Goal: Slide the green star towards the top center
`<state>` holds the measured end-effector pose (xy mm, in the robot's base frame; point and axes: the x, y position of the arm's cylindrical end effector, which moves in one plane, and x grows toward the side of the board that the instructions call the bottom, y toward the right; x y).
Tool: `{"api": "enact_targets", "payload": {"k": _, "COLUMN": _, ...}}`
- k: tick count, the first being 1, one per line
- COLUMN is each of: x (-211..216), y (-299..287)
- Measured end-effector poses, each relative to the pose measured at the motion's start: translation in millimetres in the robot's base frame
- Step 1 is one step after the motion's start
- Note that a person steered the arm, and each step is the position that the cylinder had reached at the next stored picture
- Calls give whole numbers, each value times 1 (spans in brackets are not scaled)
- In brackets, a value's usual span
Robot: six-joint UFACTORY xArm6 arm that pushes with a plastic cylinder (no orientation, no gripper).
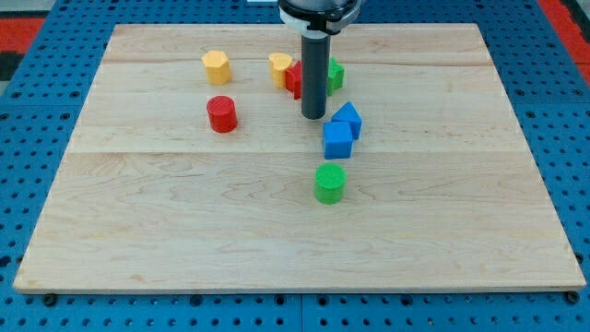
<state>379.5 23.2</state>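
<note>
The green star (336, 75) sits near the view's top centre, mostly hidden behind my dark rod. My tip (313, 115) rests on the board just below and slightly left of the star, close to it. A red block (294, 77) of unclear shape sits to the left of the rod, touching a yellow heart-like block (279, 67). I cannot tell whether the rod touches the star.
A yellow hexagon-like block (217, 66) sits at the upper left. A red cylinder (221, 113) lies below it. Two blue blocks (348, 118) (337, 139) sit just right of my tip. A green cylinder (330, 183) stands at the centre. The wooden board (138, 231) lies on blue pegboard.
</note>
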Motion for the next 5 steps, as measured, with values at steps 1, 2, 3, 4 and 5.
{"api": "enact_targets", "payload": {"k": 1, "x": 0, "y": 0}}
{"api": "enact_targets", "payload": {"k": 2, "x": -18, "y": 0}}
{"api": "enact_targets", "payload": {"k": 3, "x": -50, "y": 7}}
{"api": "enact_targets", "payload": {"k": 4, "x": -66, "y": 26}}
{"api": "enact_targets", "payload": {"k": 5, "x": -66, "y": 49}}
